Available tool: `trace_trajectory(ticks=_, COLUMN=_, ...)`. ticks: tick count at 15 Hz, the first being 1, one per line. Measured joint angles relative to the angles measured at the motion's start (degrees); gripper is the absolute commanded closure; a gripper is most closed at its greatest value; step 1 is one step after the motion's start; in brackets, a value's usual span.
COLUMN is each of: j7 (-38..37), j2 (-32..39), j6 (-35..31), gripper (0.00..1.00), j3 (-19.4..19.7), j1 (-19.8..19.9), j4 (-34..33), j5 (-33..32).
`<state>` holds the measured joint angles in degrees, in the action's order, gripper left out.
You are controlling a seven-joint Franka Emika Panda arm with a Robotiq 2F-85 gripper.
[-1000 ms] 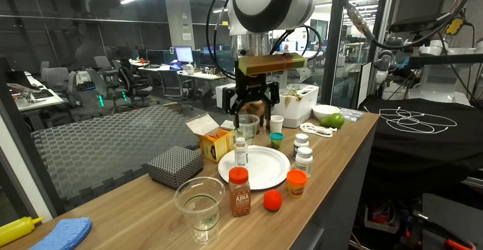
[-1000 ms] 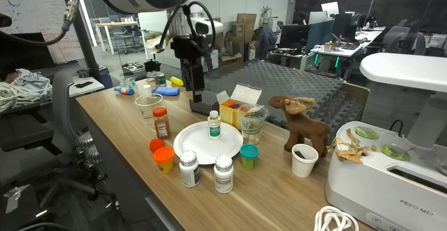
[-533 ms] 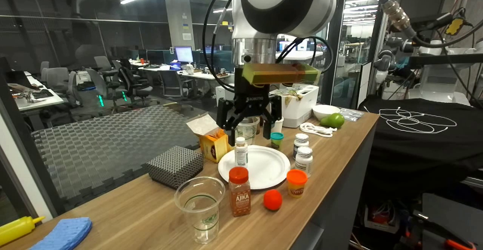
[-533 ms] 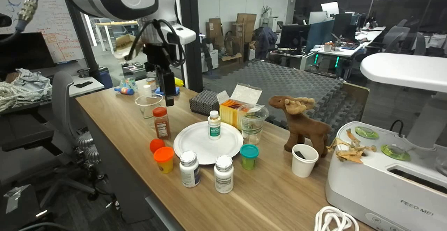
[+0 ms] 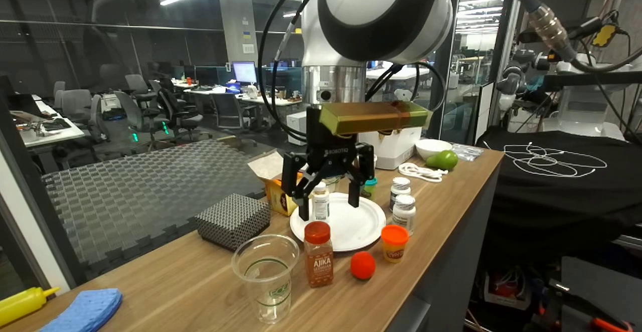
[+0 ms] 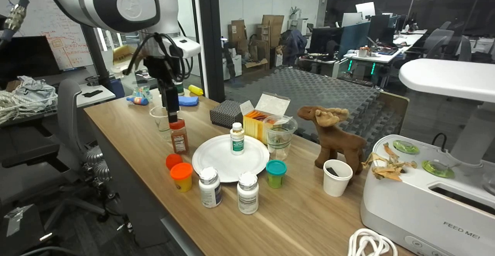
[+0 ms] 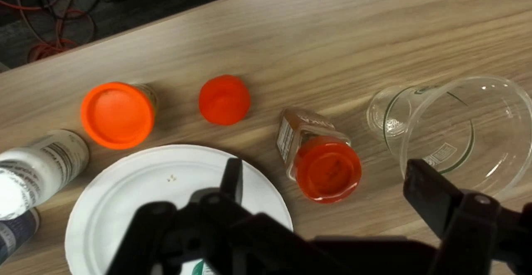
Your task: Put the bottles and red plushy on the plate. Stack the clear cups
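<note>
Stacking is outstanding: the near clear cup (image 5: 269, 279) stands upright on the table (image 5: 175, 282), well apart from its counterpart, with nothing nested inside. Near it, the red-capped bottle (image 5: 319, 262) stands upright just beside the plate (image 5: 353, 224), not on it. The gripper (image 5: 329, 206) hangs above this bottle, empty, jaws spread wide; the wrist view shows the red cap (image 7: 328, 169) between them. From this position, the step in hand is judged to be the grasp of the red-capped bottle. No contact with the cap is visible. The red plushy (image 5: 362, 265) rests on the table near the same bottle; its transfer is outstanding. The plate carries one task item, the green-label bottle (image 6: 237, 144), upright: one of four bottles is therefore placed. Farther along, on the table beside the plate, stand the nearer white bottle (image 5: 404, 216) and the farther white bottle (image 5: 399, 191), both upright; each requires transfer. Farthest, the far clear cup (image 6: 279, 142) stands upright just beyond the plate.
</note>
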<state>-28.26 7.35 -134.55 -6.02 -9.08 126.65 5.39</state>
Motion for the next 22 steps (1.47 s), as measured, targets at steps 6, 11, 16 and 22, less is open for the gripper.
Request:
trace_trajectory(ticks=6, j7=-0.2, j2=1.79, j6=-0.01, gripper=0.0, j3=-0.05, j1=-0.82, j4=-0.21, j5=0.0)
trace_trajectory(ticks=11, j7=-0.2, j2=3.72, j6=-0.92, gripper=0.0, j3=-0.05, j1=-0.89, j4=-0.78, j5=0.0)
trace_trajectory(ticks=16, j7=-0.59, j2=5.36, j6=-3.21, gripper=0.0, j3=-0.04, j1=-0.89, j4=-2.03, j5=0.0)
trace_trajectory(ticks=22, j7=-2.27, j2=6.99, j6=-3.32, gripper=0.0, j3=0.29, j1=-0.9, j4=-3.26, j5=0.0)
